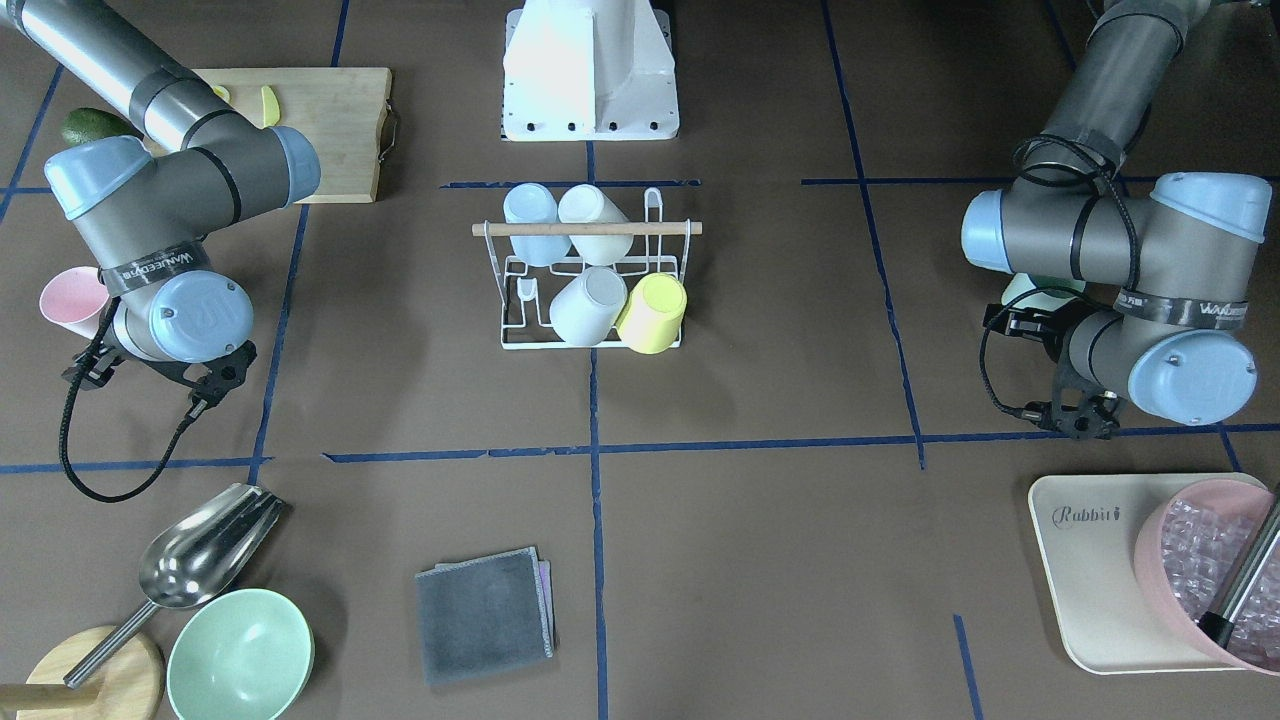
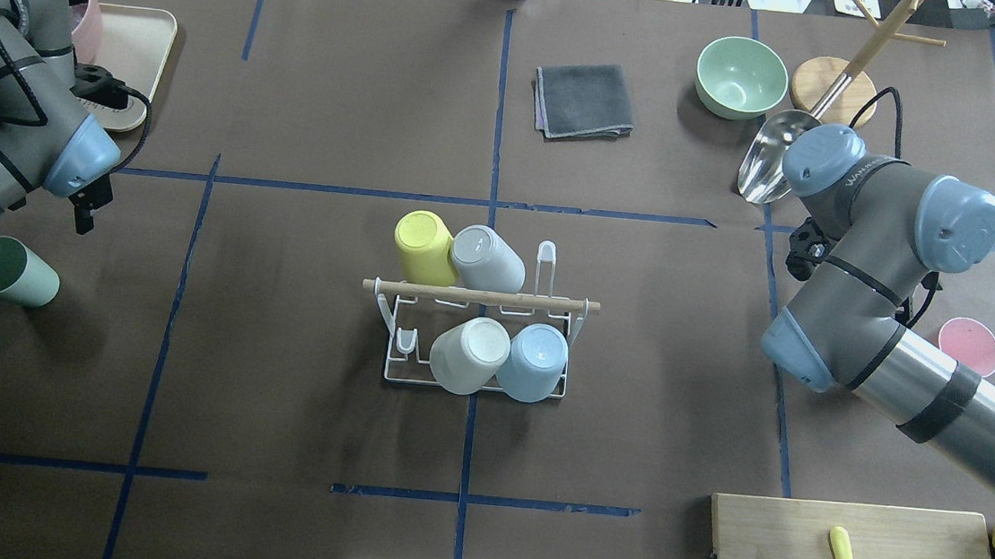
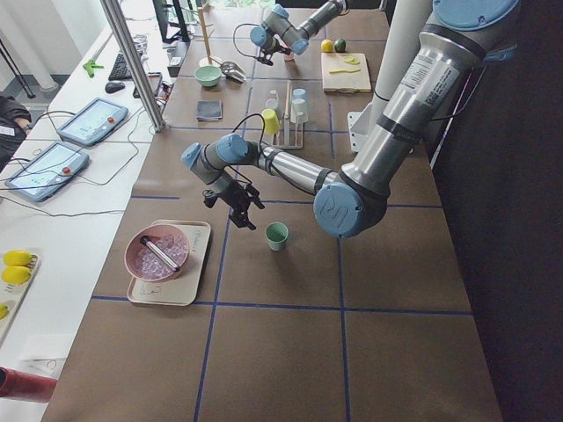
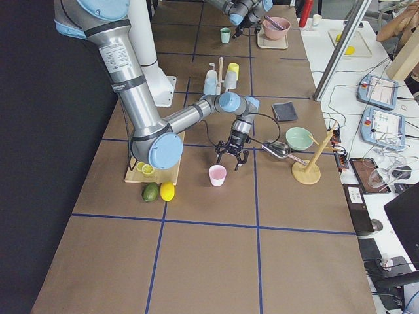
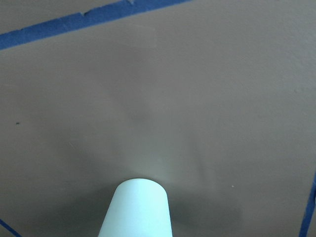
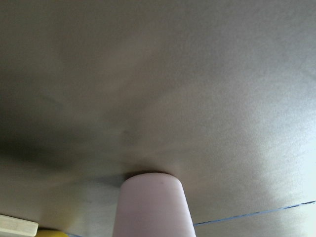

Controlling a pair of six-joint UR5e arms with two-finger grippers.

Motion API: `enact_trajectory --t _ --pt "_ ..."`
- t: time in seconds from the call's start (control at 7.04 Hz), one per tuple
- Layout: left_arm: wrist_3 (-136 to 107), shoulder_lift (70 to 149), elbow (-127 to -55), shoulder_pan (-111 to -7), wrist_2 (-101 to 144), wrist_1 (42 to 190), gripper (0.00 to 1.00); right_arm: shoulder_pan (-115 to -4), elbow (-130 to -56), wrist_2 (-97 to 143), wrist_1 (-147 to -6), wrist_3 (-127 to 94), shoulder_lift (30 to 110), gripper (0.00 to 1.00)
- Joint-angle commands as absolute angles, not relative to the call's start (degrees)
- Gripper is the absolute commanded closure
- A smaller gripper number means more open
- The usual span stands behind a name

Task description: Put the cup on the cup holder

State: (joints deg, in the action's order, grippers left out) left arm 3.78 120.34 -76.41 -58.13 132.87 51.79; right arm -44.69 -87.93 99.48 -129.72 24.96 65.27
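Note:
The cup holder (image 2: 482, 296), a white wire rack with a wooden rod, stands mid-table and also shows in the front view (image 1: 588, 229). It carries a yellow, a grey, a white and a blue cup, all tipped. A green cup (image 2: 10, 271) stands upright on the table; my left gripper (image 2: 87, 206) hangs open and empty just beyond it, not touching. The left wrist view shows this cup (image 5: 137, 210) low in frame. A pink cup (image 2: 969, 346) stands upright; my right gripper (image 4: 231, 159) hovers open beside it. The right wrist view shows this cup (image 6: 150, 205) close.
A wooden cutting board (image 2: 797, 558) with lemon pieces lies at the near right, with a lemon and an avocado beside it. A green bowl (image 2: 740, 77), a metal scoop (image 2: 764, 163), a grey cloth (image 2: 583, 100) and a tray (image 1: 1090, 560) with a pink bowl lie on the far side.

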Motion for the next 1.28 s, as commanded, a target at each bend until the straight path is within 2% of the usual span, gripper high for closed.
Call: enact_trajectory --t 0.0,0.57,1.14 --pt "4.0 120.8 -75.0 -57.3 132.9 51.9 0.00 -44.6 -85.9 99.5 -131.9 24.7 65.1 0.00" --pt "14.7 119.7 -70.3 -55.1 132.9 51.8 0.00 -44.6 -80.6 99.6 -131.6 23.8 63.7 0.00" --pt "14.9 119.1 -68.3 -55.2 132.7 51.4 0.00 -44.7 -77.9 100.2 -132.4 23.7 63.0 0.00"
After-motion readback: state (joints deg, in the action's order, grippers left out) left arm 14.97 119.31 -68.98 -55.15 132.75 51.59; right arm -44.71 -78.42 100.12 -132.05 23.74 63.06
